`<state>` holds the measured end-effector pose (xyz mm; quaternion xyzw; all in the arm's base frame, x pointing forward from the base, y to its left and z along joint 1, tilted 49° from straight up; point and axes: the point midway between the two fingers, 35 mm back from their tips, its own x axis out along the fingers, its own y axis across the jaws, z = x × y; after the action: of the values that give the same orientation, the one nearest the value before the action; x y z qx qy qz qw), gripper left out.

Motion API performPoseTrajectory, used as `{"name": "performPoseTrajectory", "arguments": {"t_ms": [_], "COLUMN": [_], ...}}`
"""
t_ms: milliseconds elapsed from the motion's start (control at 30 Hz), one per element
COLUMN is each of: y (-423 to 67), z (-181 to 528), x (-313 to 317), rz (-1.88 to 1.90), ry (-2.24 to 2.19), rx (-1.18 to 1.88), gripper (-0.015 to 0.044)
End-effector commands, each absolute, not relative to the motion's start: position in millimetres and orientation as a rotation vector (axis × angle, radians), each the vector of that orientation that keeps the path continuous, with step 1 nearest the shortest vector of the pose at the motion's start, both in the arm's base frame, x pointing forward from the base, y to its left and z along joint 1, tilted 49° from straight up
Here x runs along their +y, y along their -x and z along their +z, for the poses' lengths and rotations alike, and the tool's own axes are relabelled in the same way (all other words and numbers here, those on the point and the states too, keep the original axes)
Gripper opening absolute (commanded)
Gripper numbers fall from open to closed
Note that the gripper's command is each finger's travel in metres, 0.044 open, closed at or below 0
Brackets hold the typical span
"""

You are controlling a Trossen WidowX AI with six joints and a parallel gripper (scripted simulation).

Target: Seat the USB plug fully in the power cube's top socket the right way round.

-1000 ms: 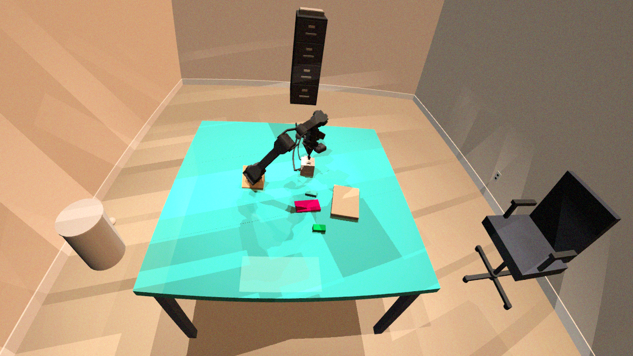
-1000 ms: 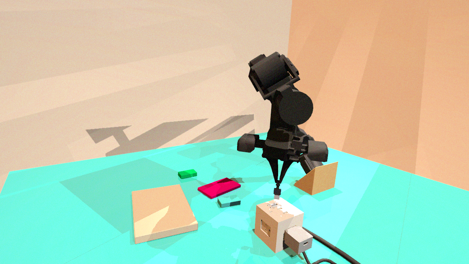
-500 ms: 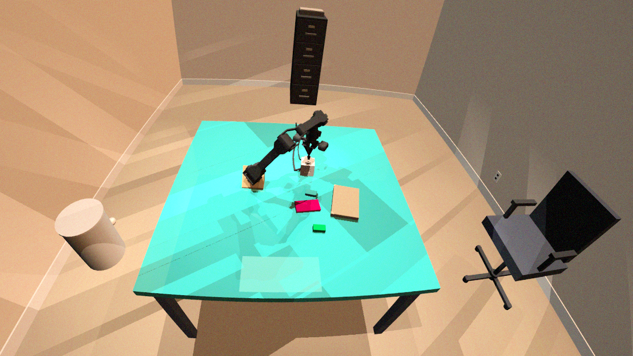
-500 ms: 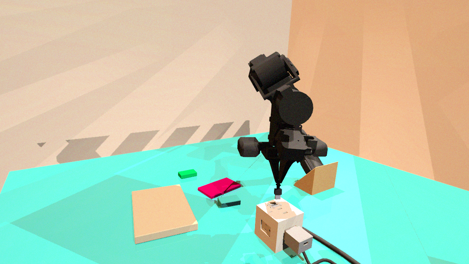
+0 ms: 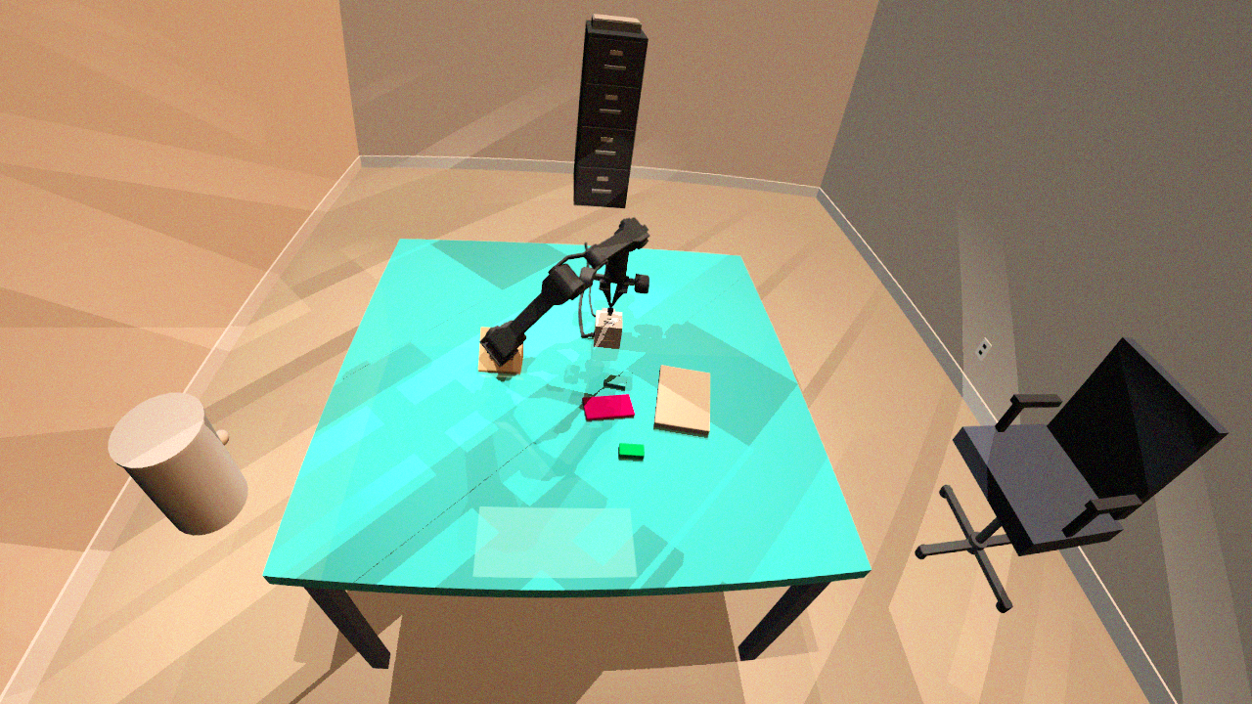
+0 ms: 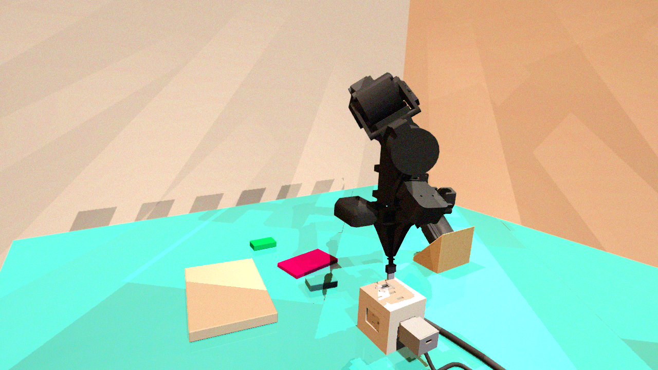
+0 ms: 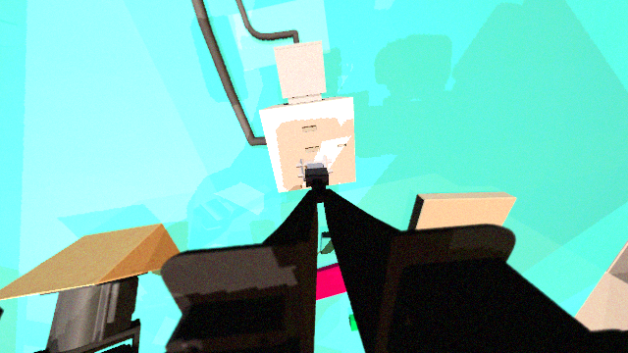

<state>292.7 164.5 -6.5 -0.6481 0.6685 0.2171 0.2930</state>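
The white power cube [image 5: 608, 336] [image 6: 383, 332] [image 7: 288, 147] stands on the teal table [image 5: 393, 516]. Its top has several small slots. My gripper [image 5: 609, 309] [image 6: 390, 260] [image 7: 319, 195] points down above the cube's top, shut on the black body of the USB plug [image 6: 390, 268] [image 7: 316, 176]. The plug is upright, its silver metal end [image 6: 390, 276] pointing down at the part of the top farthest from the exterior camera. Part of the metal shows below the black body. I cannot tell whether its tip is in the socket, nor which way round it is.
A grey adapter [image 6: 417, 334] [image 7: 301, 70] sticks out of one cube side; dark cables [image 6: 460, 343] [image 7: 221, 74] trail away. Around lie a beige slab [image 5: 684, 399] [image 6: 230, 299], a pink slab [image 5: 609, 407] [image 6: 307, 263], a green block [image 5: 631, 451], a small teal block [image 6: 317, 283] and a tan wedge [image 6: 455, 251].
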Motion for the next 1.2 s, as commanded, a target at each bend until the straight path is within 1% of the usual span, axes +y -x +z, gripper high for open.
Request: {"name": "performPoseTrajectory", "arguments": {"t_ms": [0,1167], "y": [-292.4,-292.9], "z": [-6.7,-7.3], "x": [164.4,161.1], "rz": [0.622,0.614], "ry": [1.754,1.762], "rx": [1.782,1.787], "gripper": [0.0000,0.0000]}}
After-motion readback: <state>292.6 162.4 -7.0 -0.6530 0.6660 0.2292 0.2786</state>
